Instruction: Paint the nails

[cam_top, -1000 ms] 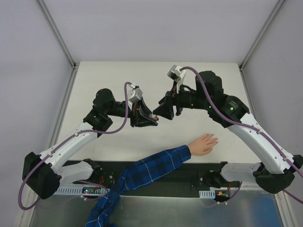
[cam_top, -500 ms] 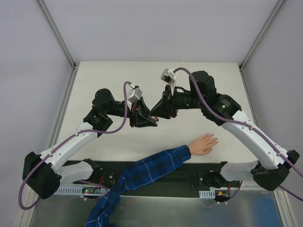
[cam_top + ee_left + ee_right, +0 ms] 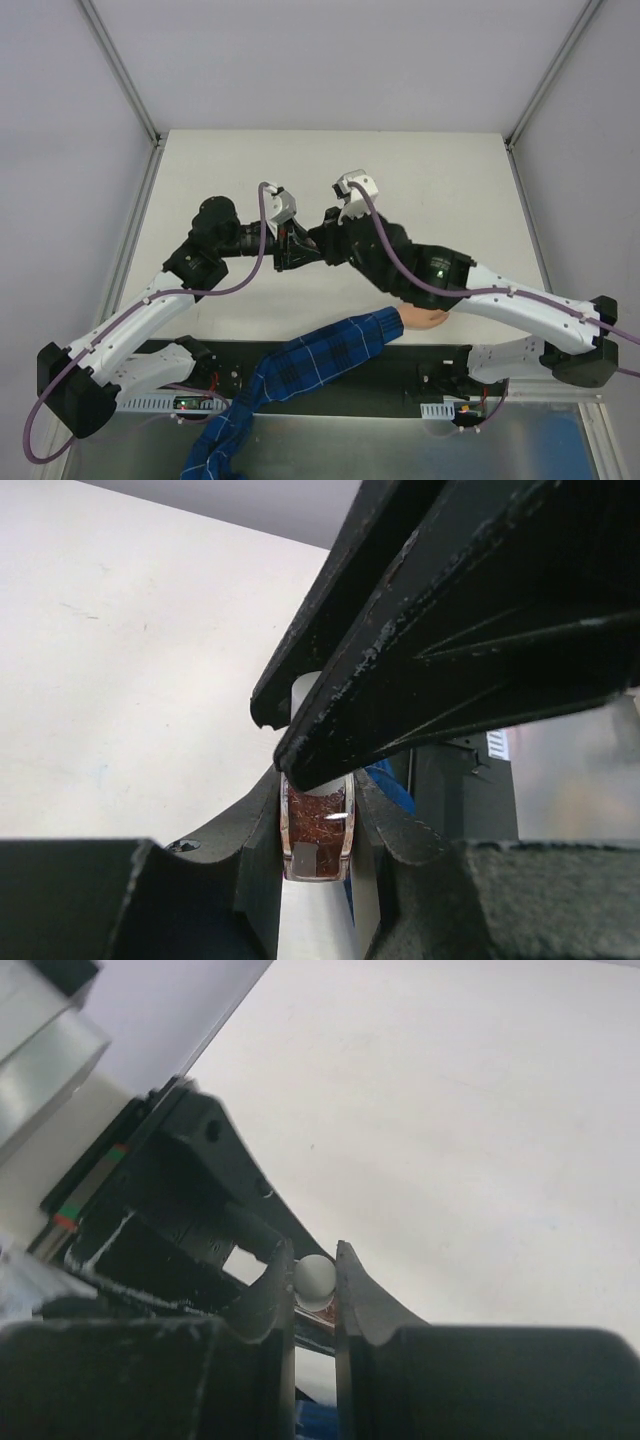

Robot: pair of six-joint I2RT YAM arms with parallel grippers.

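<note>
left claw [image 3: 296, 256]: pinched the dark reddish bottle [image 3: 318, 828] near the bench [image 3: 430, 180] centre.
right claw [image 3: 314, 1256]: pressed onto the bottle's white cap [image 3: 314, 1280].
nails: not visible; their pale hand [image 3: 430, 319] lay toward 5 o'clock, mostly under the right arm [image 3: 500, 295].
risk: twisting could have spun the bottle loose, or the fingers could have slipped off the round cap, spilling polish.

The small clear glass bottle [image 3: 317, 832] is glossy, with a bright glint over its dark reddish filling, and its round white cap [image 3: 314, 1278] looks like smooth, matt plastic. The black plastic fingers [image 3: 470, 630] are matt, with pale scuffs along their edges. The off-white table top [image 3: 120, 680] is matt and faintly marked. The blue-and-white plaid sleeve [image 3: 330, 355] is woven cloth; the 2 arms' white shells [image 3: 130, 322] are smooth plastic.
</note>
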